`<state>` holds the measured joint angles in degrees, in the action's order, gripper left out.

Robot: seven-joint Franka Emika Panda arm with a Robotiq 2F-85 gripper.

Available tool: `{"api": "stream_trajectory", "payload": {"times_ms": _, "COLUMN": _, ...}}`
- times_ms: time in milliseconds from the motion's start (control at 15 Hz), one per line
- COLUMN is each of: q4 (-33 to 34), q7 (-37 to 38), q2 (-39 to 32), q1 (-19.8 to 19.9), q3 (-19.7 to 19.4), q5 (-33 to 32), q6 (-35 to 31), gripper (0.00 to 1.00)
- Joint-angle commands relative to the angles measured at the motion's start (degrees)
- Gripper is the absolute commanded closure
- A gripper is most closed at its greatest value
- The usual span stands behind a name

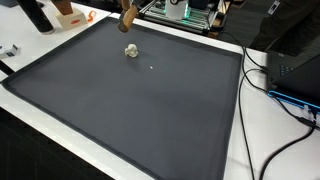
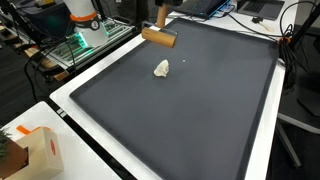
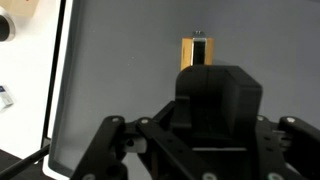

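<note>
Our gripper (image 2: 159, 28) pinches the wooden block (image 2: 158, 38) tight, up over the far edge of the dark mat (image 2: 200, 110), at twelve o'clock from the white lump (image 2: 161, 68). We should squeeze firmly and hold it level so it can't slip.

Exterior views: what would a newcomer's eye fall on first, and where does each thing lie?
A big dark mat covers most of the white table. One small white crumpled scrap lies alone on it, toward the far edge in both exterior views. Just beyond the scrap, at that edge, is a wooden block.
</note>
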<state>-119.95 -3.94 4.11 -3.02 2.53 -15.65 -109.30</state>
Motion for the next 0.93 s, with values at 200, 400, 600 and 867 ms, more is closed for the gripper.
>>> {"api": "stream_trajectory", "payload": {"times_ms": 200, "q4": 0.09, "q7": -5.14, "q2": 0.90, "q1": 0.19, "q3": -0.38, "q5": 2.81, "q6": 0.13, "gripper": 0.54}}
{"api": "stream_trajectory", "payload": {"times_ms": 400, "q4": 0.08, "q7": -5.31, "q2": 0.90, "q1": 0.19, "q3": -0.39, "q5": 2.84, "q6": 0.13, "gripper": 0.54}}
{"api": "stream_trajectory", "payload": {"times_ms": 600, "q4": 0.08, "q7": -5.36, "q2": 0.90, "q1": 0.19, "q3": -0.39, "q5": 2.84, "q6": 0.13, "gripper": 0.54}}
{"api": "stream_trajectory", "payload": {"times_ms": 867, "q4": -1.06, "q7": -10.24, "q2": -1.36, "q1": 0.20, "q3": -0.69, "q5": 2.82, "q6": -3.13, "gripper": 0.79}}
